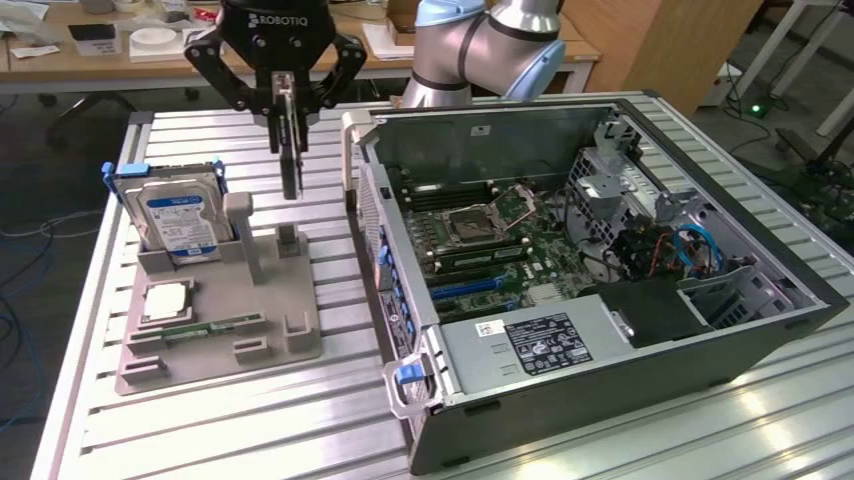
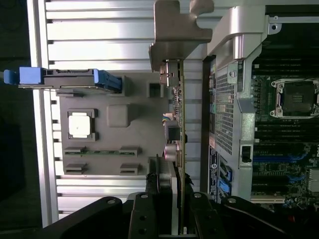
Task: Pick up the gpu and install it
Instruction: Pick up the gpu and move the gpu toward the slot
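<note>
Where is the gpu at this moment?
In the exterior view, the gpu hangs upright, clamped in the gripper. It is above the gray holder tray, between the hard drive and the open computer case.

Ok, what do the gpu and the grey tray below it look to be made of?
The gpu, clamped in the tool: dark circuit board with soldered parts, and a dull silvery end bracket, likely sheet metal. The grey tray: matte, uniform, moulded blocks, probably plastic, possibly printed.
</note>
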You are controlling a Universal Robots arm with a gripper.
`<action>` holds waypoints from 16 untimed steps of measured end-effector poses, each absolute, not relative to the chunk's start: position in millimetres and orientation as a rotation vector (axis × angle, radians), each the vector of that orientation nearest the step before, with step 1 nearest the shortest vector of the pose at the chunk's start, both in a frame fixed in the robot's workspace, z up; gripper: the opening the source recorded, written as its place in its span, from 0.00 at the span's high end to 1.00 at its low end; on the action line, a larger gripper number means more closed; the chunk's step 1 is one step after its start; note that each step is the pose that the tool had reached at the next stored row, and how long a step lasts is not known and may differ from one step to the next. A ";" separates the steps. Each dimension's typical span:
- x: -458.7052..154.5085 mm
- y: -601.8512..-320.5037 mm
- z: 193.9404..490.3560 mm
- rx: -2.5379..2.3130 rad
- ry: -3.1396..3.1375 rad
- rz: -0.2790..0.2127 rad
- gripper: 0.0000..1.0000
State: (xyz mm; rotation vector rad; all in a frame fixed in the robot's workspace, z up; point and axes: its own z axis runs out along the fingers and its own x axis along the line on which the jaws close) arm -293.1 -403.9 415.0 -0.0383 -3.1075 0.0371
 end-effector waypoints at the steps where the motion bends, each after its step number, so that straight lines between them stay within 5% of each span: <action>1: -292.2 -403.9 415.0 -0.038 -3.108 0.037 0.72; 16: -272.9 -403.9 414.4 -0.038 -3.108 0.037 0.72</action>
